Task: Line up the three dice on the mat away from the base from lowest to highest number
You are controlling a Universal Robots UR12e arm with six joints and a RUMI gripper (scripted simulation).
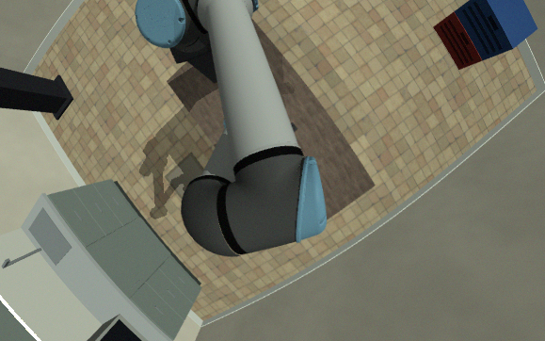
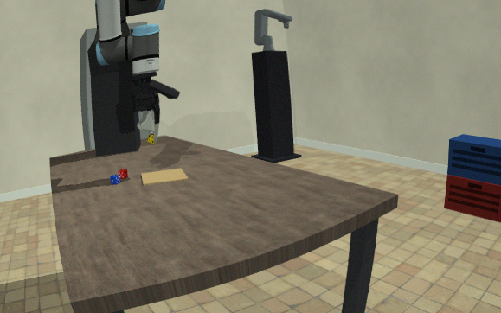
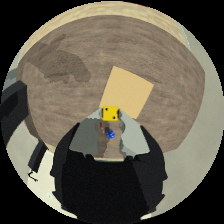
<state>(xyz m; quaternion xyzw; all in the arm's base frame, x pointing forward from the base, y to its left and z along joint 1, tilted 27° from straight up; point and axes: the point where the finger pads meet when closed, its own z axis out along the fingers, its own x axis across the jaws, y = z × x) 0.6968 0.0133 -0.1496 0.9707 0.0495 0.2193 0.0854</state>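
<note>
My gripper (image 2: 152, 137) (image 3: 110, 109) is shut on the yellow die (image 2: 150, 139) (image 3: 110, 113) and holds it in the air above the table. The die looks tilted in the exterior view. The tan mat (image 2: 163, 176) (image 3: 131, 90) lies flat on the table with nothing on it. The blue die (image 2: 115, 179) (image 3: 110, 133) and the red die (image 2: 123, 174) (image 3: 101, 126) stand close together on the table, left of the mat in the exterior view. Between the fingers in the wrist view, the red die is mostly hidden. The pips are too small to read surely. In the top view the arm hides gripper, dice and mat.
The wooden table (image 1: 342, 165) (image 2: 232, 216) (image 3: 170, 65) carries the mat and the two dice. A black pedestal (image 2: 271, 108) stands behind it. Blue (image 2: 482, 157) and red (image 2: 478, 196) crates are stacked on the floor, away from the table.
</note>
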